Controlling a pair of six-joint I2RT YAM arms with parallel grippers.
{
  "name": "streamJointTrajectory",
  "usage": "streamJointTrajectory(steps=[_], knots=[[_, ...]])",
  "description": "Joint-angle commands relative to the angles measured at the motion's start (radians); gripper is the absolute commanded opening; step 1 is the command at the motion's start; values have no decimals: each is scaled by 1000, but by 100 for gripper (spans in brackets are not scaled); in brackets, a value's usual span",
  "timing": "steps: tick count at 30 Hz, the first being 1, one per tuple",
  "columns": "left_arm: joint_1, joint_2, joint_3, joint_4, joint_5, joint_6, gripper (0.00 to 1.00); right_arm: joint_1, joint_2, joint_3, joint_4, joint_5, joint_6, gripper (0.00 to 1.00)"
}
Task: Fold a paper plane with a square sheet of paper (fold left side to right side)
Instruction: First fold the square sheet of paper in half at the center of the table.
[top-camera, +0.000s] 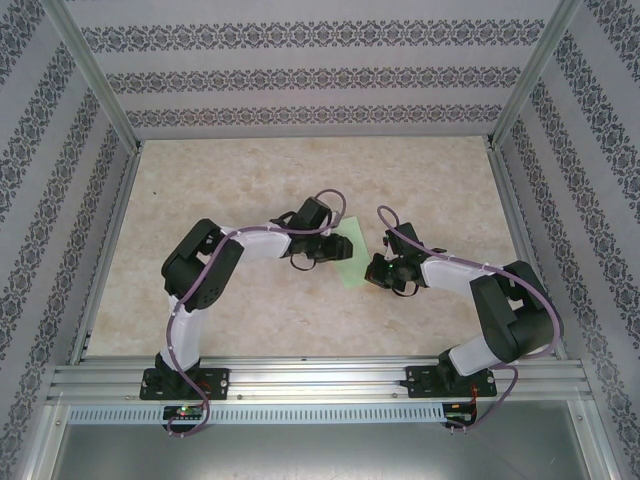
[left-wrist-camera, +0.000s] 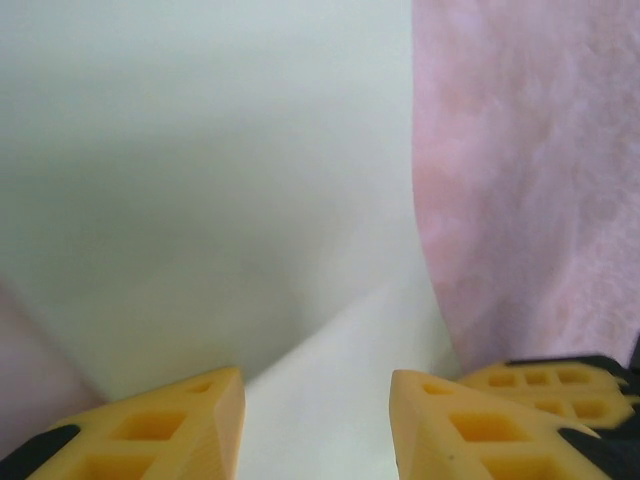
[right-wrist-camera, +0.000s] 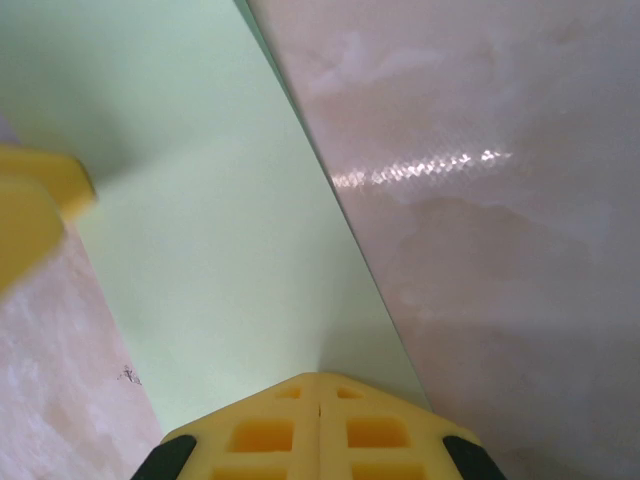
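The right gripper was found clenched, tips against the square sheet of paper lying on the table between the arms, the left gripper parted over it (light, limp, crease-prone: judged best pinched at an edge).

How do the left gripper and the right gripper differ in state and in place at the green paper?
The left gripper has its jaws apart, with the green paper showing in the gap; the right gripper has its jaws shut together. In the top view the left gripper sits at the paper's left side, the right gripper at its right side. Both have yellow fingers.
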Motion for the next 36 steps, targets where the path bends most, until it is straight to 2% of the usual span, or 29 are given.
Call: streamJointTrajectory(steps=[1,11,15,23,27,30,36], knots=[[64,47,65,-81,-104,62,44,6,47,-35,-152,120,-23,2],[140,151,228,-157,-125,83,45,7,34,-34,-170,122,-27,2],[167,156,228,-172,-149,94,46,6,29,-35,-170,121,-27,2],[218,170,301,-198,-109,110,46,12,17,-35,-154,96,-23,2],[218,99,247,-143,-70,104,46,12,-5,-29,-148,88,-13,3],[205,19,146,-47,-12,77,45,14,0,-18,-169,104,-25,3],[125,-45,33,80,90,14,43,14,13,-18,-167,109,-28,2]])
